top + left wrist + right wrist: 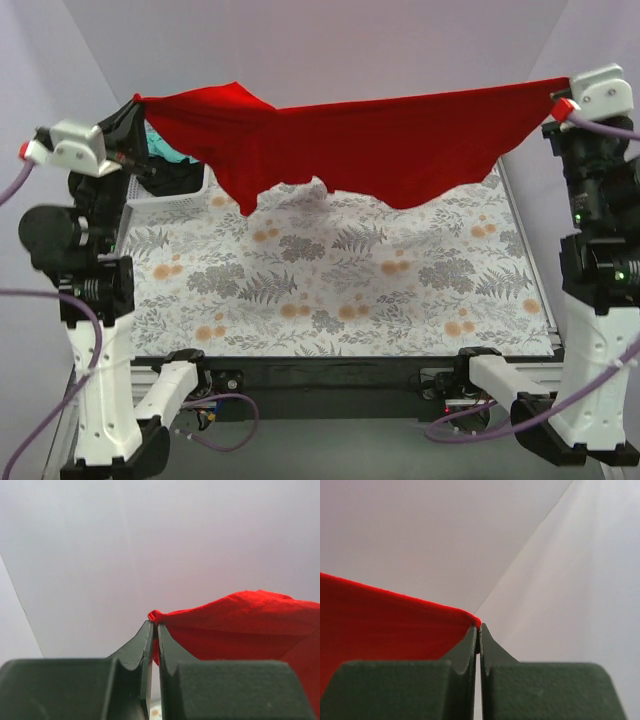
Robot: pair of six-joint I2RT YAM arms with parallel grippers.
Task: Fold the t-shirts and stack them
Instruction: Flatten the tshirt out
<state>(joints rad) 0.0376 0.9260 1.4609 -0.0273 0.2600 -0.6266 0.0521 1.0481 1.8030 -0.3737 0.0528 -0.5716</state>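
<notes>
Both arms are up high with the red t-shirt (380,150) stretched between them like a washing line. The left claw (154,626) is pinched tight on one bunched corner. The right claw (479,626) is clamped on the opposite edge, with barely a gap between its fingers. The middle of the shirt sags below both claws, hanging clear of the floral cloth (330,290) on the bench (330,371). Just under the left claw, a white basket (185,193) holds a teal tee (163,148) and a black tee (176,178).
</notes>
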